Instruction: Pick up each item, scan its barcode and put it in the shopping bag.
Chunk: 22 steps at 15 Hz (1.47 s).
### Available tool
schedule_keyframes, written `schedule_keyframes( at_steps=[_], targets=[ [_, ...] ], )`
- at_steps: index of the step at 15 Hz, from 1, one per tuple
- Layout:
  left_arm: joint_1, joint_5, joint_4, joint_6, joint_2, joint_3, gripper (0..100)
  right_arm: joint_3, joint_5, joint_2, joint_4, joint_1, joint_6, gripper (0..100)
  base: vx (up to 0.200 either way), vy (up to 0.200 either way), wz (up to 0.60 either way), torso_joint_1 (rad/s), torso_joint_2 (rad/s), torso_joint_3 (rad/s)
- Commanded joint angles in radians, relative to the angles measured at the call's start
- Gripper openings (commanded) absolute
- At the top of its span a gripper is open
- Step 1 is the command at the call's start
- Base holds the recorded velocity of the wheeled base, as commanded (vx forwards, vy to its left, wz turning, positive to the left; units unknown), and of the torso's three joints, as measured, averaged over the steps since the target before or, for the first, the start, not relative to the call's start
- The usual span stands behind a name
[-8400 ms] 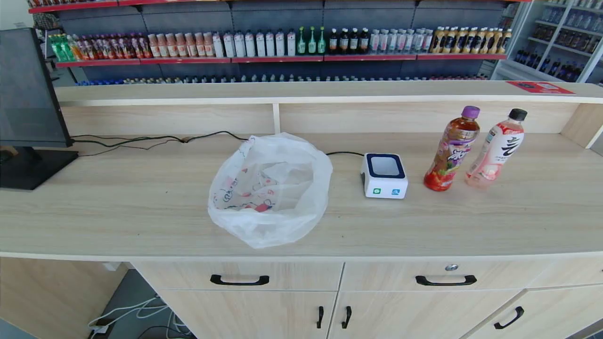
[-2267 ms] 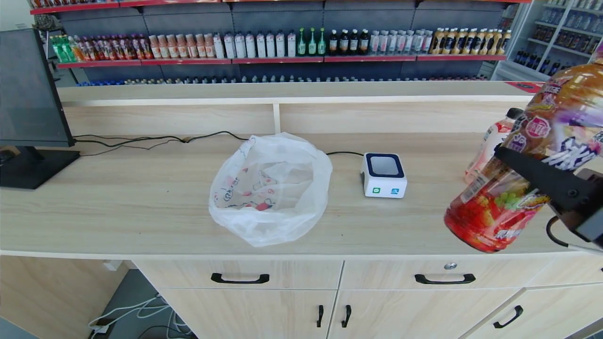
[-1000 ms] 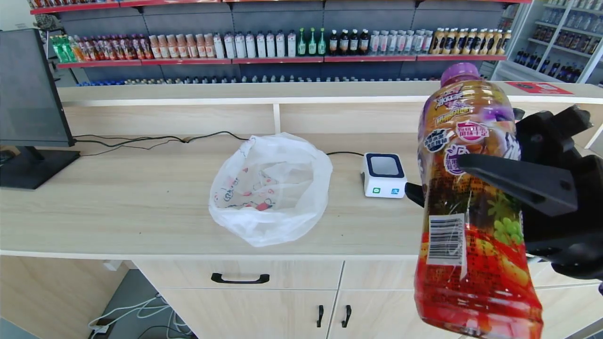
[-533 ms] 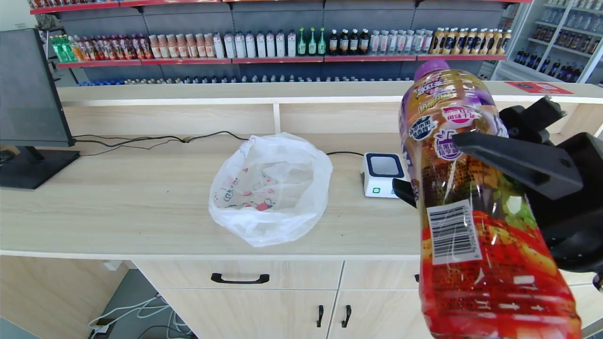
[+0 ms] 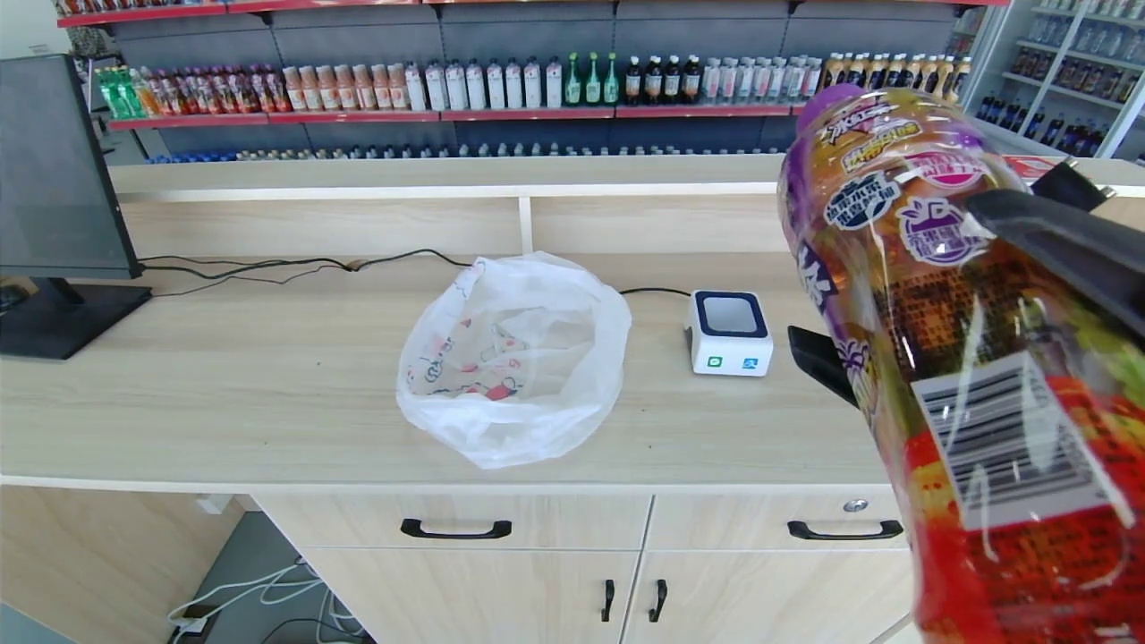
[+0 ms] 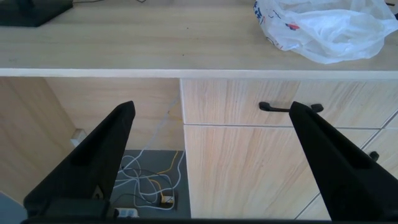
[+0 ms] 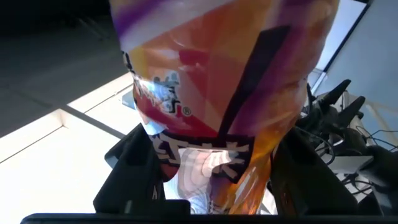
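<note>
At the right of the frame, held the bottle (image 5: 966,358) tilted and close to the camera, barcode showing, clenched in the right pincer (image 5: 894,277). Saw the scanner (image 5: 729,331) left of it and the shopping bag (image 5: 514,358) mid-frame on the worktop (image 5: 224,385). Hung the left pincer (image 6: 211,155) released before the drawers (image 6: 249,155).

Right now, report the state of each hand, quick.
Left hand: open, holding nothing.
Right hand: shut on the purple-capped bottle, lifted off the counter.
</note>
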Motion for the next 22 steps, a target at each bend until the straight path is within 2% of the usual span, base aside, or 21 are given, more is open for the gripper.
schedule_keyframes(
  at_steps=[1,7,8,10,11,13,15,16,17,18,19,20,22],
  targets=[
    [0.000,0.000,0.000,0.001,0.000,0.000,100,0.000,0.000,-0.003,-0.001,-0.006,0.000,0,0.000,0.000,0.00,0.000,0.00,0.000],
    [-0.002,0.000,0.000,0.001,0.000,0.000,100,0.007,0.000,-0.003,-0.001,-0.009,-0.003,0,0.000,0.000,0.00,0.000,0.00,0.000],
    [0.000,0.000,0.000,0.001,0.000,0.000,100,0.004,-0.011,-0.003,-0.001,-0.009,-0.035,0,0.000,0.000,0.00,0.000,0.00,0.000],
    [0.000,0.000,0.002,0.001,0.000,0.000,100,0.030,-0.029,-0.015,-0.001,-0.009,-0.184,0,0.000,0.000,0.00,0.000,0.00,0.000],
    [0.000,0.000,0.002,0.001,0.000,0.000,100,0.082,-0.038,-0.041,-0.001,-0.009,-0.391,0,0.000,0.000,0.00,0.000,0.00,0.000],
    [-0.002,0.000,0.002,0.001,0.000,0.000,100,0.039,-0.054,-0.054,-0.001,-0.016,-0.708,0,0.000,0.000,0.00,0.000,0.00,0.000],
    [-0.002,0.000,0.002,0.001,0.000,0.000,100,-0.014,-0.176,-0.086,-0.001,-0.115,-0.764,0,0.000,0.000,0.00,0.000,0.00,0.000],
    [-0.002,0.000,0.002,0.001,0.000,0.000,100,-0.031,-0.181,-0.104,-0.001,-0.156,-0.774,0,0.000,0.000,0.00,0.000,0.00,0.000],
    [-0.002,0.000,0.002,0.001,0.000,0.000,100,-0.080,-0.176,-0.129,0.073,-0.248,-0.782,0,0.000,0.000,0.00,0.000,0.00,0.000],
    [-0.002,0.000,0.002,0.001,0.000,0.000,100,-0.114,-0.176,-0.137,0.111,-0.286,-0.793,0,0.000,0.000,0.00,0.000,0.00,0.000],
    [0.000,0.000,0.002,0.001,0.000,0.000,100,-0.191,-0.175,-0.144,0.236,-0.374,-0.839,0,0.000,0.000,0.00,0.000,0.00,0.000],
    [0.000,0.000,0.002,0.001,0.000,0.000,100,-0.249,-0.176,-0.140,0.391,-0.438,-0.960,0,0.000,0.000,0.00,0.000,0.00,0.000],
    [0.000,0.000,0.002,0.001,0.000,0.000,100,-0.318,-0.210,-0.117,0.587,-0.461,-1.235,0,0.000,0.000,0.00,0.000,0.00,0.000]
  ],
)
